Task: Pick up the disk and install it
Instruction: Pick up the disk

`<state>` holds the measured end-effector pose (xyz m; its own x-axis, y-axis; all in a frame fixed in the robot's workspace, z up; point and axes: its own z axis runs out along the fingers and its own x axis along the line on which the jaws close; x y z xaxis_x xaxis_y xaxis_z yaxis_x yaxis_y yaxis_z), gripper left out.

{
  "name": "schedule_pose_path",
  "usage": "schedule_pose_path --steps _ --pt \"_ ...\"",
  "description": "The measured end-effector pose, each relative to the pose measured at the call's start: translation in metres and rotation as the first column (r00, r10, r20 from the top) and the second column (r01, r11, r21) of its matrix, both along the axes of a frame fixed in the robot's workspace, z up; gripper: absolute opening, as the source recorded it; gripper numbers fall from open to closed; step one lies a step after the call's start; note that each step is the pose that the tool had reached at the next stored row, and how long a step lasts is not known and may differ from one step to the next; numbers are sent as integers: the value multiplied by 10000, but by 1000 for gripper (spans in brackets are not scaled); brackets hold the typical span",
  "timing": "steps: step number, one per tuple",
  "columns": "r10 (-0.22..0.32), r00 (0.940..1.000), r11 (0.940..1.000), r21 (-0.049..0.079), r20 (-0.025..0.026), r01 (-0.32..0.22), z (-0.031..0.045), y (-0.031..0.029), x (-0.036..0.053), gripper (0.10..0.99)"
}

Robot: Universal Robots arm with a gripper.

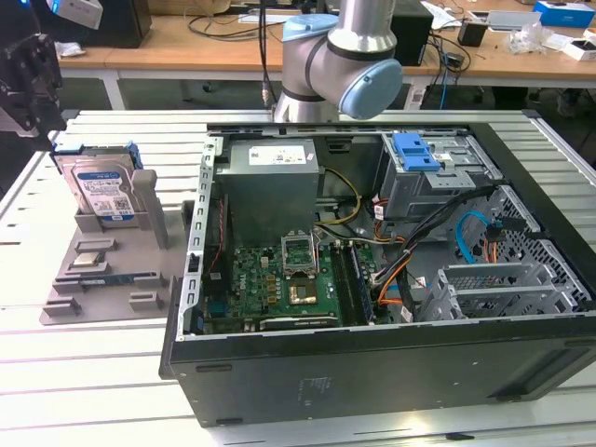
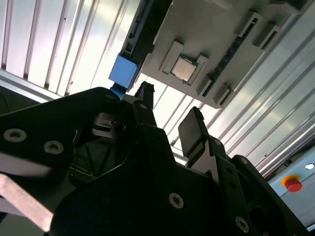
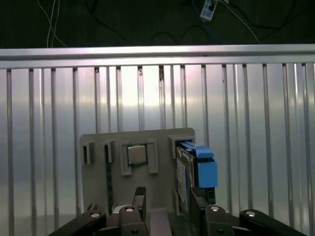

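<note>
We are finding the disk [image 1: 102,191] standing on edge in a grey holder [image 1: 98,270] near the edge of the counter [image 1: 84,372] on the exterior view's left, presumably presenting its sides for grasping. The gripper [image 1: 31,74] is hovering near it, jaws apart, holding nothing.

The arm [image 1: 346,58] reaches toward the exterior view's left, end effector [image 2: 168,112] empty, fingers [image 2: 194,132] spread apart.
</note>
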<state>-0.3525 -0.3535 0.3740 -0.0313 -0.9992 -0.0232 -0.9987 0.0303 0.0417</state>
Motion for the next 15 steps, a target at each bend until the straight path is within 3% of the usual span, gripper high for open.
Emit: schedule_pose_path --steps 9,11,15 --pt "32 10000 10000 1 2 -32 -192 292 0 482" --pt "58 10000 10000 1 1 -58 -238 343 0 482" --pt "310 9995 9995 -20 1 -310 -355 387 0 482"
